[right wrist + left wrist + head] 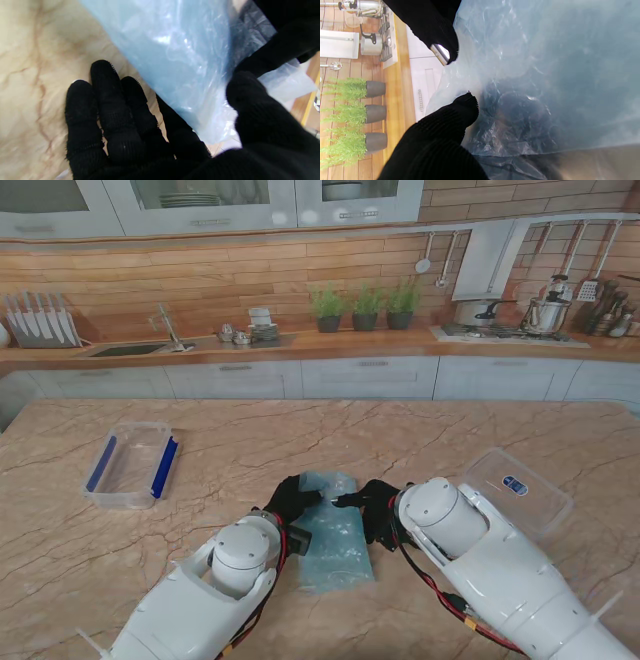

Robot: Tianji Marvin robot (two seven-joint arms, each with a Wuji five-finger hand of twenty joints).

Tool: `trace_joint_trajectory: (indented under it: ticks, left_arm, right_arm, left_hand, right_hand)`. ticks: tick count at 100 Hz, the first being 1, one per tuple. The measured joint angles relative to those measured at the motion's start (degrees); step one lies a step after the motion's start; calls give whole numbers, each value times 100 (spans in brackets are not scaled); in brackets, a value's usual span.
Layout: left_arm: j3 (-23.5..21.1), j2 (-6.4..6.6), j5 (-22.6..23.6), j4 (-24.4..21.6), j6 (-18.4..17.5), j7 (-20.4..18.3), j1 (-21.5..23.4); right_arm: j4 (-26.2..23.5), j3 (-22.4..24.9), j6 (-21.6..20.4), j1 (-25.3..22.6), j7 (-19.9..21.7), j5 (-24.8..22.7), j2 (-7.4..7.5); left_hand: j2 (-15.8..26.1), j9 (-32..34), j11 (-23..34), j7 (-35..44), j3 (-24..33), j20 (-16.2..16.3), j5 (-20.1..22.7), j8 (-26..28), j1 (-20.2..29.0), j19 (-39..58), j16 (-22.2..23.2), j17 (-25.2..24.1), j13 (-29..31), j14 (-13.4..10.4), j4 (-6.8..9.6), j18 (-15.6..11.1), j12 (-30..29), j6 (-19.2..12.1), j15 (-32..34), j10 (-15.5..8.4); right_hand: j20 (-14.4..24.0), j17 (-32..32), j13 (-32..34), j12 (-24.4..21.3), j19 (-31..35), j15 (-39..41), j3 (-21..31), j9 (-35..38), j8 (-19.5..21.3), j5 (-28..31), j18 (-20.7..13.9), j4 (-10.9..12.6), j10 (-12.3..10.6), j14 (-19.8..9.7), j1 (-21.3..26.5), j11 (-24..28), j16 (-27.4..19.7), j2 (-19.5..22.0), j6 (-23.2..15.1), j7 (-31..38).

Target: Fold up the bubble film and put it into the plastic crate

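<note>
Bubble film (334, 532) lies between left hand (291, 500) and right hand (372, 505), both partly open.

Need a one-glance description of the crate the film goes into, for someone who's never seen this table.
On the marble table, look to the robot's left, farther away than the left hand and right hand at the film. The crate is a clear, open box with blue strips along both long sides. The flat clear lid on the right bears only a small blue label.
</note>
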Motion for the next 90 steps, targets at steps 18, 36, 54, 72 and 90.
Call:
trace_joint_trajectory:
  ticks: [18, 36, 54, 72, 90]
  left_arm:
    - [-48, -8, -278, -79, -29, -17, 63]
    - [-74, -7, -358, -125, -158, -74, 125]
    - [-119, 62, -486, -181, -397, -475, 198]
    - [174, 250, 654, 34, -1153, -759, 133]
    - [54, 379, 1043, -113, -1326, -758, 212]
  right_arm:
    - [199, 73, 25, 24, -393, 621, -238]
    - [378, 144, -54, -10, -1179, 683, -506]
    - [558, 338, -178, -136, -2252, 877, -842]
    - [668, 363, -785, -251, -2469, 637, -920]
    - [621, 437, -1186, -392, -2640, 406, -909]
  left_hand:
    - [311, -514, -3, -224, -975, -331, -280, -102, 229, -348, -451, -396, -434, -37, 0, -144, -678, 10, -330, 67]
    - [416, -1206, -175, -670, -472, -608, -443, -202, -489, -824, -657, -766, -998, -75, 0, -245, -1118, 10, -735, 92]
    - [416, -2399, -484, -1117, 751, -1251, -904, -206, -1463, -2579, -1013, -1343, -2025, -432, 193, -553, -1219, -49, -1603, -37]
    - [95, -2970, -584, -1252, 1305, -1581, -1119, -201, -2138, -3488, -1024, -1369, -2350, -477, 464, -735, -1223, -194, -1808, -110]
    - [-123, -2907, -641, -1387, 882, -1835, -1119, -201, -2192, -4072, -1023, -1383, -2422, -480, 466, -568, -1222, -194, -1844, -110]
  right_hand:
    - [-198, 246, -49, -152, -9, -303, 1846, -84, 97, -50, -364, -61, -299, -331, 608, -339, -154, -787, -158, -49]
    - [-202, 649, 274, -198, -66, -64, 2950, 61, 272, -27, -934, -28, -531, -674, 918, -359, 107, -1459, -646, 377]
    - [633, 1164, 927, -147, -23, 946, 3616, 807, -81, -25, -1163, -677, -829, -998, 1494, 249, 610, -2376, -1297, 1986]
    - [930, 1259, 979, -145, 21, 1231, 3821, 877, -284, -21, -1229, -753, -968, -1064, 1546, 392, 652, -2596, -1654, 2636]
    - [1132, 1318, 980, -83, 55, 1471, 3828, 939, -441, 24, -1339, -754, -1056, -1154, 1546, 398, 677, -2655, -1902, 2925]
